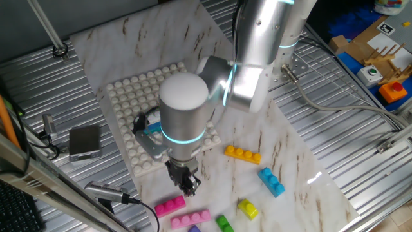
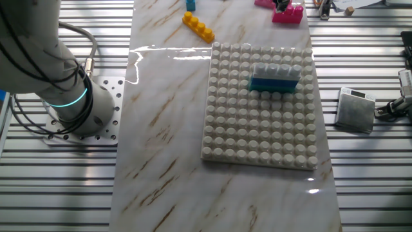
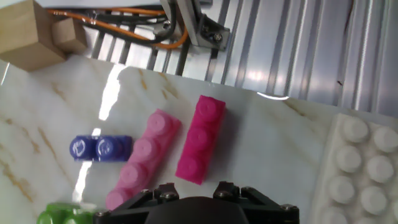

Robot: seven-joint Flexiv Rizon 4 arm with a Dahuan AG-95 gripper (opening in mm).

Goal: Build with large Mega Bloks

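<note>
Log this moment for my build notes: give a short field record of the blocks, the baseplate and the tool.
baseplate: white studded plate on the marble table
built so far: white block on blue block on teal block, seated on the plate
loose blocks: magenta block, light pink block, orange block, blue block, yellow block, all off the plate
tool: tool above the magenta block; partly open
</note>
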